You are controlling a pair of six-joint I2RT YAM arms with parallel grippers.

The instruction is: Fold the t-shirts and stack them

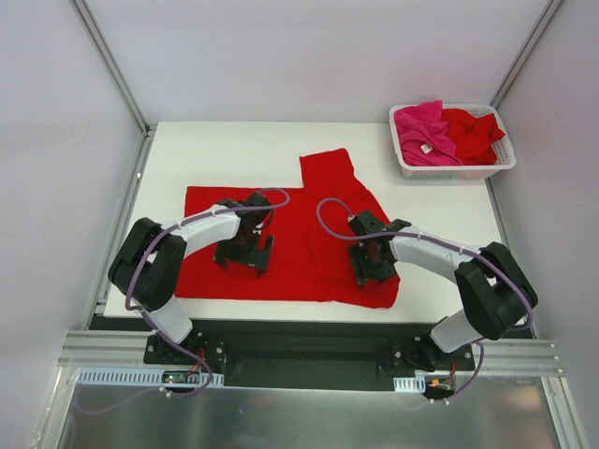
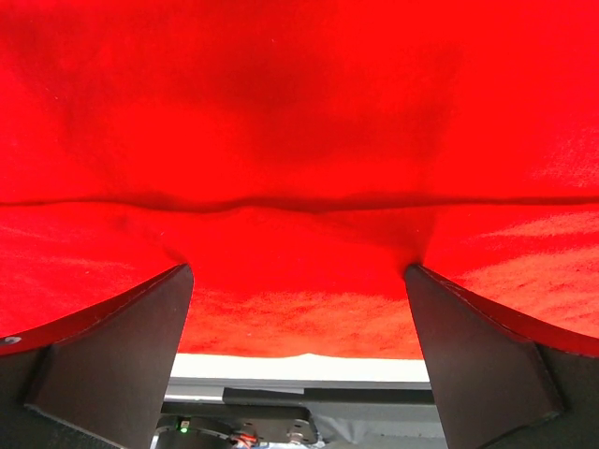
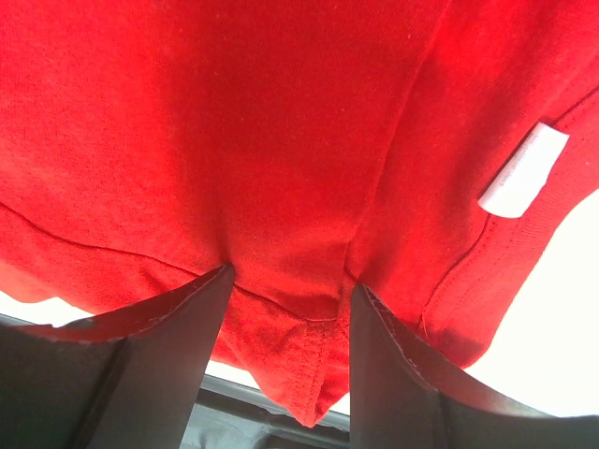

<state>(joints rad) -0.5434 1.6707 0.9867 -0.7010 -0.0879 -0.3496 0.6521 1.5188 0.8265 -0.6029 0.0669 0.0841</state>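
L gripper fingers (image 2: 112, 355) fill the lower corners of the left wrist view; the L gripper (image 2: 298, 268) is spread wide, tips set down on the red t-shirt (image 2: 299, 122), nothing clamped. A fold line or seam is seen running across the cloth just beyond the tips.

In the right wrist view the R gripper (image 3: 290, 281) is held part-open, the gap narrower than on the L. A hem corner of the shirt lies in the gap and no firm pinch is seen. A white label (image 3: 522, 170) is seen on the cloth, upper right.

From above, the red t-shirt is seen spread flat on the white table (image 1: 234, 150), approx. centre, both grippers on it near its front edge. A pink t-shirt (image 1: 426, 131) and a second red t-shirt (image 1: 473, 131) are bundled in the white basket (image 1: 449, 173) at the far right corner.
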